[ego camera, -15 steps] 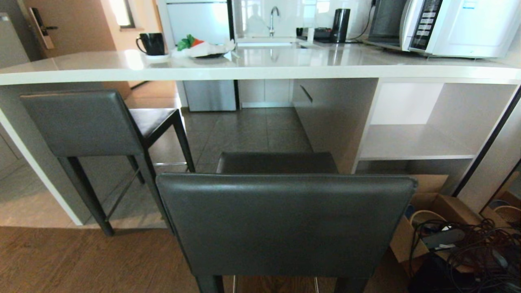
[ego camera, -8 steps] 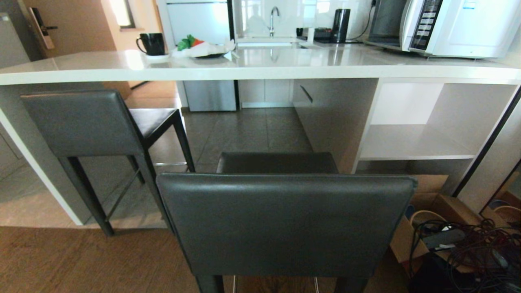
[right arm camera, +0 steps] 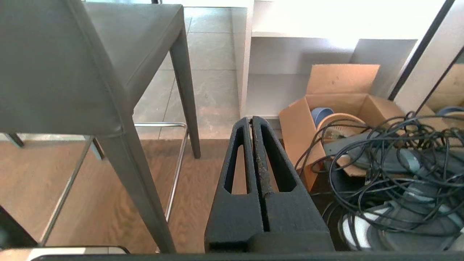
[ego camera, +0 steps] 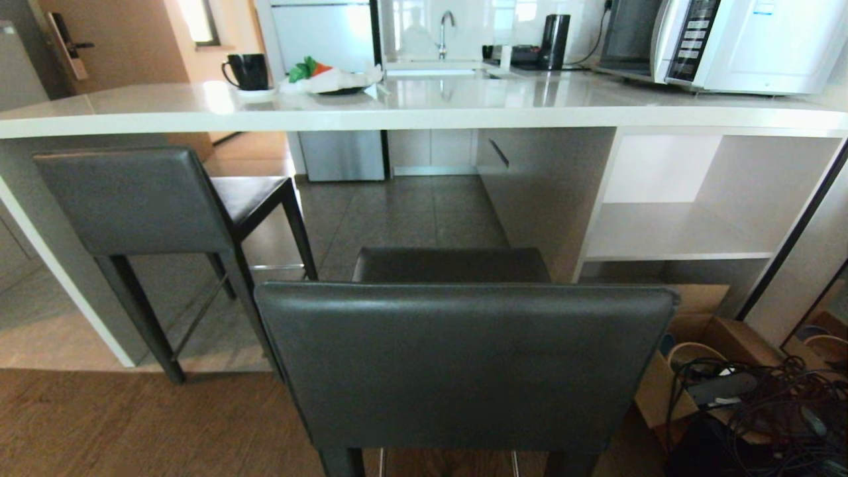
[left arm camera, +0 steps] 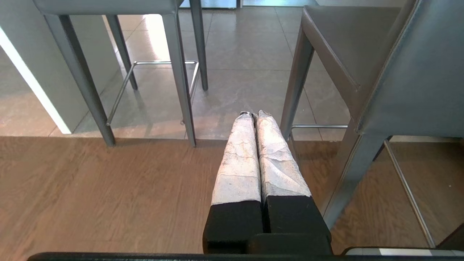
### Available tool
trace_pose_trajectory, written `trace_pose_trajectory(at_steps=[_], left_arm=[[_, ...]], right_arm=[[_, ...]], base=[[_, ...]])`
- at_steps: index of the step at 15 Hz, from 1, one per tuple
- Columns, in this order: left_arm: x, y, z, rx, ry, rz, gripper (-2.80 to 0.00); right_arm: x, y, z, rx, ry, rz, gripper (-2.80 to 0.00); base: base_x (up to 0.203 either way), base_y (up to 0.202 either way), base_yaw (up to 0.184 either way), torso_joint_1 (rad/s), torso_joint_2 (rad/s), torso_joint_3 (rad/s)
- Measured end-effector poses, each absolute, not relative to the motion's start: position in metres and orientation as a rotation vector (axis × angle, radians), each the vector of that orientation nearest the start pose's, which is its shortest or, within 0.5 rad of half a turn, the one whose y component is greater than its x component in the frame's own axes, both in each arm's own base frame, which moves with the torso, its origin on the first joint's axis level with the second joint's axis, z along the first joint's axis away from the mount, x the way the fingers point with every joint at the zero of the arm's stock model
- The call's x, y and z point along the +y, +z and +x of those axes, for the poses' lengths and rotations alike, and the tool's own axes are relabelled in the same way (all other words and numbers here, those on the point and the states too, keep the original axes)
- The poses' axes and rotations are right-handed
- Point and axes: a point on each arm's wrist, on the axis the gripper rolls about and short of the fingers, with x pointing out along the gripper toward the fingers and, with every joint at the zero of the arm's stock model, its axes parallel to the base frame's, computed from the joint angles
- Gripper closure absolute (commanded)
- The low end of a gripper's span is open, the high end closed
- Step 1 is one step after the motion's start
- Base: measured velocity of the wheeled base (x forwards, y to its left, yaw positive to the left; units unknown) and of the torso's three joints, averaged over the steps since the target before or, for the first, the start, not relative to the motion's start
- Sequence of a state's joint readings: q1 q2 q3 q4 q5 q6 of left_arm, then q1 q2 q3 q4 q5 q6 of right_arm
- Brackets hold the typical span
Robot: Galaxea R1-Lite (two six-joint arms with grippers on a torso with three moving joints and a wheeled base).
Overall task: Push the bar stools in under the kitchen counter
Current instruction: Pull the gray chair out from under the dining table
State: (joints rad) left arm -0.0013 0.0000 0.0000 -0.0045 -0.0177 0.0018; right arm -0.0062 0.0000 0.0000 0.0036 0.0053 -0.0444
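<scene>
Two dark grey bar stools stand before the white kitchen counter (ego camera: 424,112). The near stool (ego camera: 464,364) is right in front of me, its backrest filling the lower head view, well out from the counter. The far stool (ego camera: 132,199) stands at the left, its seat partly under the counter edge. No arm shows in the head view. My left gripper (left arm camera: 253,115) hangs shut and empty low beside the near stool's left legs (left arm camera: 297,79). On the other side, by that stool's right legs (right arm camera: 185,79), my right gripper (right arm camera: 251,119) is shut and empty.
A cardboard box (right arm camera: 326,105) and a tangle of black cables (ego camera: 762,404) lie on the floor at the right. Open white shelves (ego camera: 676,232) sit under the counter's right part. A black mug (ego camera: 246,70), a plate of food (ego camera: 331,78), a kettle (ego camera: 554,41) and a microwave (ego camera: 722,43) stand on top.
</scene>
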Motion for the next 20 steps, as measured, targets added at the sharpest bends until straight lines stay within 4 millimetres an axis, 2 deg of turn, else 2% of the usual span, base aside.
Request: trace_pose_trajectory(at_steps=[8, 13, 20], left_arm=[[-0.0002, 0.0760, -0.0228, -0.005, -0.010, -0.001, 0.00], [-0.0001, 0.0759, -0.0228, -0.004, -0.005, -0.001, 0.00], [-0.0001, 0.0759, -0.0228, -0.004, -0.004, -0.002, 0.00]], right_arm=[[0.0002, 0.0752, -0.0228, 0.003, -0.004, -0.024, 0.00], [0.0002, 0.0752, -0.0228, 0.003, -0.004, -0.024, 0.00], [0.0002, 0.0752, -0.0228, 0.003, -0.003, -0.024, 0.00]], base=[[0.000, 0.000, 0.000, 0.000, 0.00, 0.000], [-0.155, 0.000, 0.000, 0.005, 0.00, 0.004], [-0.009, 0.000, 0.000, 0.000, 0.00, 0.001]])
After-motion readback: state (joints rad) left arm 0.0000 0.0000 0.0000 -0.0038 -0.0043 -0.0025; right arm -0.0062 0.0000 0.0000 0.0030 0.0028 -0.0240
